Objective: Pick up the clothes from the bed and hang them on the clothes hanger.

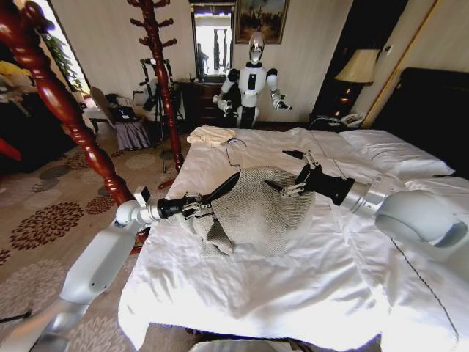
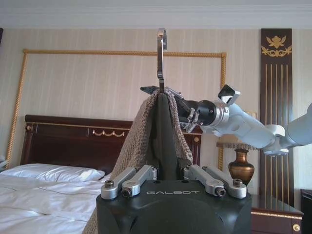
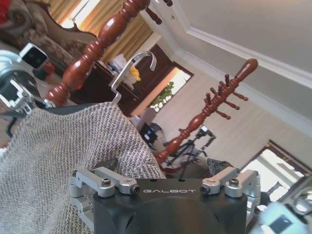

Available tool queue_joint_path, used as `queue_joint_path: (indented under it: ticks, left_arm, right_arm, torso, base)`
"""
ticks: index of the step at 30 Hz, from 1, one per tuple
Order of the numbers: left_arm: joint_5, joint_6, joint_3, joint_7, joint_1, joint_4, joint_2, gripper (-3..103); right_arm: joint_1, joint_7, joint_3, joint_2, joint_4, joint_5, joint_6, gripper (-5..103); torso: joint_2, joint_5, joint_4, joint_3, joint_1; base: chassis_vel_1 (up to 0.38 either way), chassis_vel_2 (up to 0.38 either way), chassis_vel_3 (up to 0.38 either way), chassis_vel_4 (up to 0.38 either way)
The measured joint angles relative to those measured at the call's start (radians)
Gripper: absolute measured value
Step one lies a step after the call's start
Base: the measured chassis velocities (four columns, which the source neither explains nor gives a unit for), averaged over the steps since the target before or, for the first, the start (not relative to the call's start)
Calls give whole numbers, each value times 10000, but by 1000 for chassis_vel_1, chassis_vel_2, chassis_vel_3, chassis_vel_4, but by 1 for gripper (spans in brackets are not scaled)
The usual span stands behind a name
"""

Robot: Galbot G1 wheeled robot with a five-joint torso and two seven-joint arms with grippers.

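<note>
The jacket (image 1: pixel 256 209) hangs draped over the black hanger (image 1: pixel 223 189), lifted just above the bed (image 1: pixel 308 293). The left gripper (image 1: pixel 196 207) pinches one hanger end, fingers clamped on the slim black bar; the right gripper (image 1: pixel 293 189) is at the far shoulder, fingers wide open. The hanger's long axis runs between the two grippers, and its wire hook (image 2: pixel 161 53) points up. The weave is coarse grey-beige herringbone, limp and heavy. The red-brown coat stand (image 1: pixel 62 103) rises nearest the left arm.
</note>
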Motion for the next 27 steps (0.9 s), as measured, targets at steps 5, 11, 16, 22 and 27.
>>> queue_joint_path:
  ticks: [5, 11, 16, 22, 27]
  left_arm:
    - [-10, 19, -49, -18, -7, 15, -18, 18]
    - [-72, 27, -186, -38, -13, 56, -3, 18]
    - [-122, 35, -251, -34, -44, 96, 22, 18]
    - [-146, 45, -274, -38, -82, 187, 25, 18]
    - [-146, 49, -274, -40, -89, 223, -44, 18]
  right_arm:
    - [-174, 737, 33, 69, 309, -803, -546, 100]
    - [-310, 1599, 49, 116, 858, -981, -1464, 100]
    - [-389, 1966, 34, 120, 1407, -920, -2183, 100]
    - [-504, 2209, -5, 171, 1885, -766, -2611, 100]
    - [-505, 2335, 0, 176, 2001, -719, -3040, 100]
  torso:
    - [0, 1, 0, 0, 0]
    - [0, 1, 0, 0, 0]
    - [0, 0, 0, 0, 0]
    - [0, 0, 0, 0, 0]
    - [0, 1, 0, 0, 0]
  base:
    - [0, 0, 0, 0]
    - [0, 0, 0, 0]
    - [0, 0, 0, 0]
    - [0, 0, 0, 0]
    - [0, 0, 0, 0]
